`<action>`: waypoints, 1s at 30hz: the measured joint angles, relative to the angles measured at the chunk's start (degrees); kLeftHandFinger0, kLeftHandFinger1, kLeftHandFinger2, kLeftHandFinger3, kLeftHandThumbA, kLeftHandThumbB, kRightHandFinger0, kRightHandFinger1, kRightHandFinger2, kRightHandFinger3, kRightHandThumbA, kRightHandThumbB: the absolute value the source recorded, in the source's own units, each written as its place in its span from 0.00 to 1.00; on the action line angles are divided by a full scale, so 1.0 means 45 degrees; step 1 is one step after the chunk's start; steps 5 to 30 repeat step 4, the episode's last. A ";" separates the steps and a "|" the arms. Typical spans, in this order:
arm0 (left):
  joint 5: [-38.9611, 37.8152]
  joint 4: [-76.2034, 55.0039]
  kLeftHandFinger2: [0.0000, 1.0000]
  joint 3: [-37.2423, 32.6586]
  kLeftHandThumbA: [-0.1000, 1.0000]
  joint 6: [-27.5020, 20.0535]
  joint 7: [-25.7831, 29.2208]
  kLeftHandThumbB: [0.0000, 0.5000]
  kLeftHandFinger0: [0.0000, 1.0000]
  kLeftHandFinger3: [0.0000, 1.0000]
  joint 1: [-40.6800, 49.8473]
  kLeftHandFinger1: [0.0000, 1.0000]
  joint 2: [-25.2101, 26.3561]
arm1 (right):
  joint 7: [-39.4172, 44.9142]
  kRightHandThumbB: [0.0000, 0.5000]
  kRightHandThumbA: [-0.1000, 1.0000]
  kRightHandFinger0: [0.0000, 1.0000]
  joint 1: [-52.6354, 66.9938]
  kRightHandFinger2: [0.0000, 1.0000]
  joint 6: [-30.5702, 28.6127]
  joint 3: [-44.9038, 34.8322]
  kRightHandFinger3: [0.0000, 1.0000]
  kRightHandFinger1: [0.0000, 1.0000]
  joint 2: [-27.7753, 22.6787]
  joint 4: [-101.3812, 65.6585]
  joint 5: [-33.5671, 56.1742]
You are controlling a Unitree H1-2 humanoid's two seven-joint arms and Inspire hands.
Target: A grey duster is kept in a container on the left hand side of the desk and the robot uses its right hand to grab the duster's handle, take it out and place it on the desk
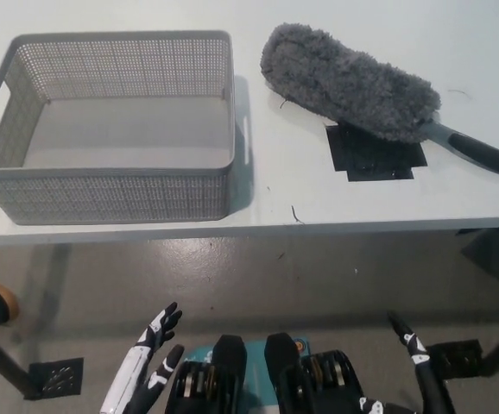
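We note a grey perforated plastic container [111, 125], rectangular with cut-out handles, on the left of the white desk [275, 185]. The duster [349, 82] lies to its right on the desk, apart from it: a fluffy grey oblong head over a black tape patch [375, 157], its smooth dark handle [478, 155] pointing right. Below the near edge, the left hand [150, 362] and right hand [415, 362] hold nothing, fingers extended.

Steep head view over desk [301, 198]
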 measured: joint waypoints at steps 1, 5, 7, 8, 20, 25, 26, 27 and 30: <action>0.0000 0.0013 1.00 0.0000 0.93 -0.0003 0.0000 0.44 1.00 1.00 -0.0035 1.00 0.0000 | -0.0083 0.69 1.00 1.00 -0.0026 1.00 -0.0099 0.0016 1.00 1.00 0.0008 0.0000 -0.0005; 0.0001 0.0015 1.00 0.0000 0.93 -0.0016 -0.0002 0.44 1.00 1.00 -0.0067 1.00 0.0000 | -0.0226 0.69 1.00 1.00 -0.0043 1.00 -0.0204 0.0038 1.00 1.00 0.0010 0.0000 -0.0017; 0.0001 0.0015 1.00 0.0000 0.93 -0.0016 -0.0002 0.44 1.00 1.00 -0.0067 1.00 0.0000 | -0.0226 0.69 1.00 1.00 -0.0043 1.00 -0.0204 0.0038 1.00 1.00 0.0010 0.0000 -0.0017; 0.0001 0.0015 1.00 0.0000 0.93 -0.0016 -0.0002 0.44 1.00 1.00 -0.0067 1.00 0.0000 | -0.0226 0.69 1.00 1.00 -0.0043 1.00 -0.0204 0.0038 1.00 1.00 0.0010 0.0000 -0.0017; 0.0001 0.0015 1.00 0.0000 0.93 -0.0016 -0.0002 0.44 1.00 1.00 -0.0067 1.00 0.0000 | -0.0226 0.69 1.00 1.00 -0.0043 1.00 -0.0204 0.0038 1.00 1.00 0.0010 0.0000 -0.0017; 0.0001 0.0015 1.00 0.0000 0.93 -0.0016 -0.0002 0.44 1.00 1.00 -0.0067 1.00 0.0000 | -0.0226 0.69 1.00 1.00 -0.0043 1.00 -0.0204 0.0038 1.00 1.00 0.0010 0.0000 -0.0017; 0.0001 0.0015 1.00 0.0000 0.93 -0.0016 -0.0002 0.44 1.00 1.00 -0.0067 1.00 0.0000 | -0.0226 0.69 1.00 1.00 -0.0043 1.00 -0.0204 0.0038 1.00 1.00 0.0010 0.0000 -0.0017; 0.0001 0.0015 1.00 0.0000 0.93 -0.0016 -0.0002 0.44 1.00 1.00 -0.0067 1.00 0.0000 | -0.0226 0.69 1.00 1.00 -0.0043 1.00 -0.0204 0.0038 1.00 1.00 0.0010 0.0000 -0.0017; 0.0001 0.0015 1.00 0.0000 0.93 -0.0016 -0.0002 0.44 1.00 1.00 -0.0067 1.00 0.0000 | -0.0226 0.69 1.00 1.00 -0.0043 1.00 -0.0204 0.0038 1.00 1.00 0.0010 0.0000 -0.0017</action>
